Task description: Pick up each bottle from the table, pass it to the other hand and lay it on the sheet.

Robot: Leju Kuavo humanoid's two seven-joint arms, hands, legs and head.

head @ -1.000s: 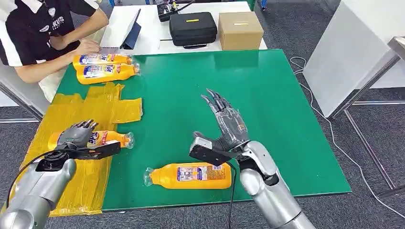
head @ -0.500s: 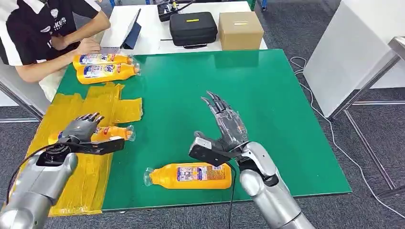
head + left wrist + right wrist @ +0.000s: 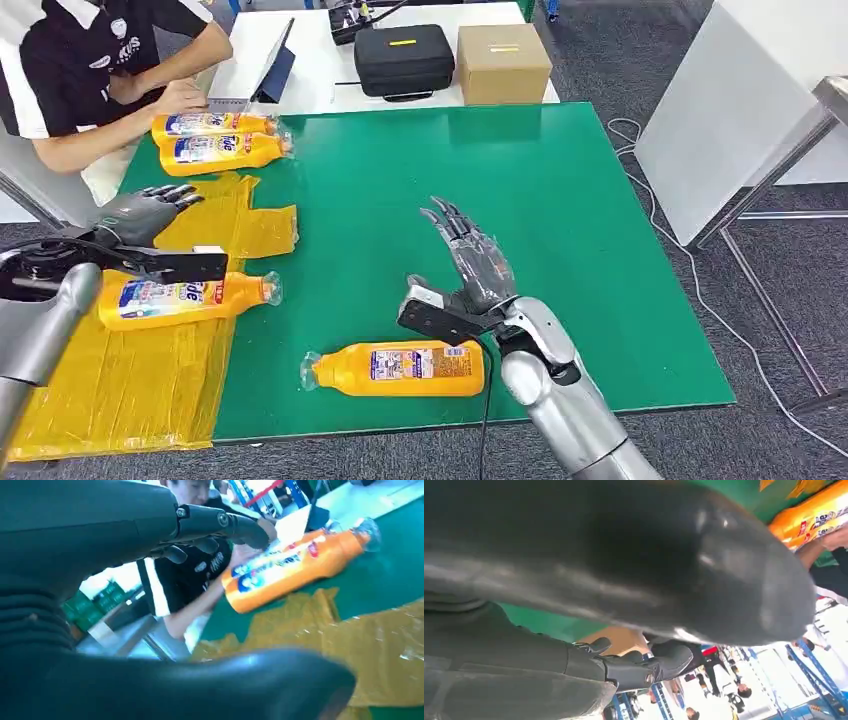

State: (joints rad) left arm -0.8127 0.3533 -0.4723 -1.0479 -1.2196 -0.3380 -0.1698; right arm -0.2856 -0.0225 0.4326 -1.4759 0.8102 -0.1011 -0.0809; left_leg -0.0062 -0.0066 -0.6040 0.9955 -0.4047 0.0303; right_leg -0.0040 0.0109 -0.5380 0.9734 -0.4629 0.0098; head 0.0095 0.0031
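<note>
An orange bottle lies on its side across the yellow sheet, cap toward the table's middle. My left hand hovers above and behind it, fingers spread, holding nothing. A second orange bottle lies near the green table's front edge, just left of my right forearm. My right hand is raised over the table with fingers spread and nothing in it. Two more orange bottles lie side by side at the far left corner; the left wrist view shows them past the left hand's fingers.
A person sits at the far left, hand near the two far bottles. Behind the green table stands a white table with a black case, a cardboard box and a laptop. A white panel stands on the right.
My left hand has lifted from over the bottle on the sheet and drawn back to the left with fingers still open. The bottle stays on the sheet. The right hand has barely moved.
</note>
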